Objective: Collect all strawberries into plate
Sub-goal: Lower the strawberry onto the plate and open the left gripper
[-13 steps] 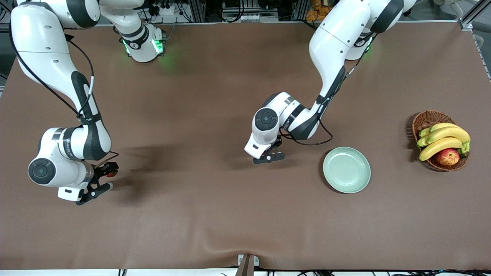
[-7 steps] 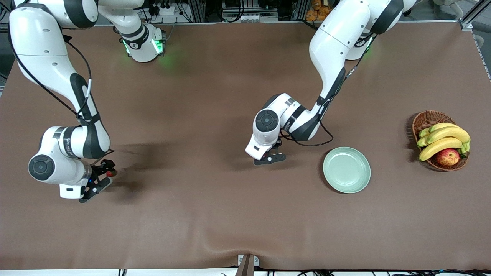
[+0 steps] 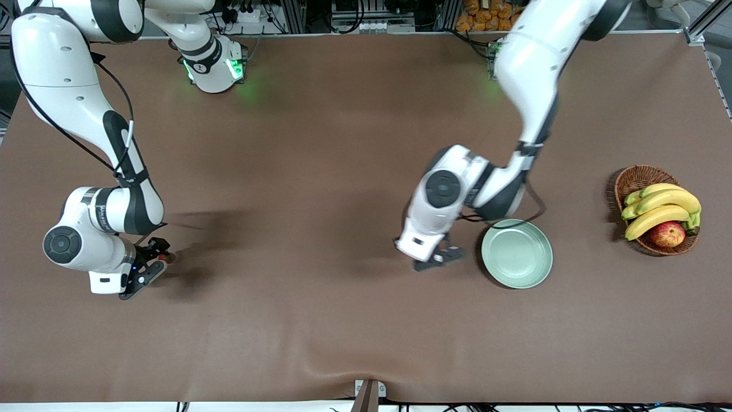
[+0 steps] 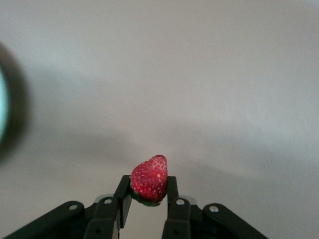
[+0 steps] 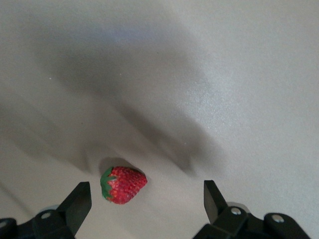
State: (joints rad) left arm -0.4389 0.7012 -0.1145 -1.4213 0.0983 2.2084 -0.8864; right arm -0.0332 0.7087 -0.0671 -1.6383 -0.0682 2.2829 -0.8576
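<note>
The left gripper (image 4: 148,199) is pinching a strawberry (image 4: 149,179) at the plate's (image 3: 517,253) nine o'clock for dropping; the right gripper (image 5: 147,201) is gaping around another strawberry (image 5: 123,184)

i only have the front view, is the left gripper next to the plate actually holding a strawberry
Observer: Yes. The left wrist view shows the left gripper shut on a strawberry, which is pinched between its two fingers and off the table.
Operator: ok and the right gripper, anything under it
Observer: The right wrist view shows the right gripper open low over the table, with a second strawberry lying on its side between the fingers, not yet gripped.
</note>
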